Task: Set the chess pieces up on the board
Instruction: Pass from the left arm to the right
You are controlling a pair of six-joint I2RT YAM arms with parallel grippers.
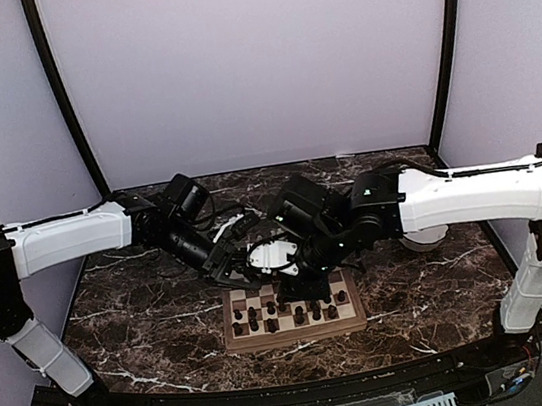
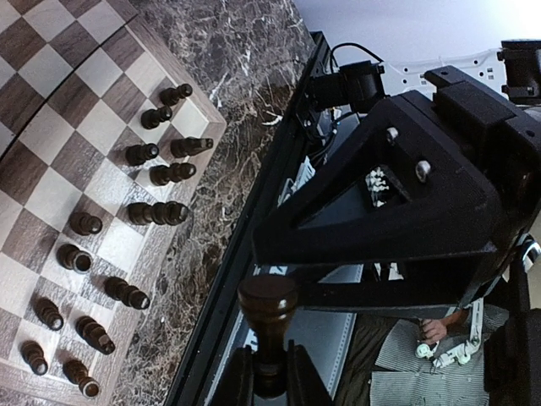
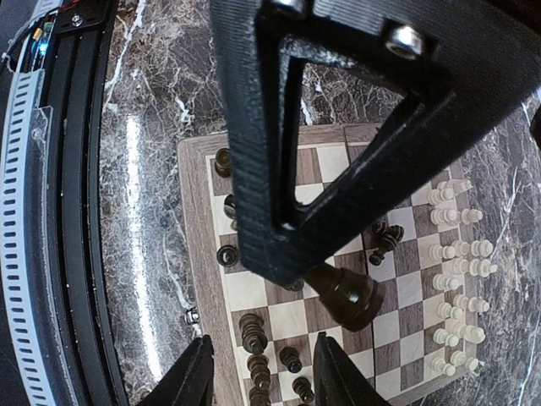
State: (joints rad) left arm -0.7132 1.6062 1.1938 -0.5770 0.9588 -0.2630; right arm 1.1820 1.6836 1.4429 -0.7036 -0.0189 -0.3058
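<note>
My left gripper [image 2: 269, 376] clenches a dark brown piece [image 2: 268, 304] above the board [image 2: 51, 194]; my right gripper [image 3: 262, 372] (jaws parted, empty) hangs above it.

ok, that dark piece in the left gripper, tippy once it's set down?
Probably stiff: the dark piece in the left gripper looks like turned wood. Likely tippy: tall, narrow stem, bulbous head. Round profile, so it may roll if knocked.
</note>
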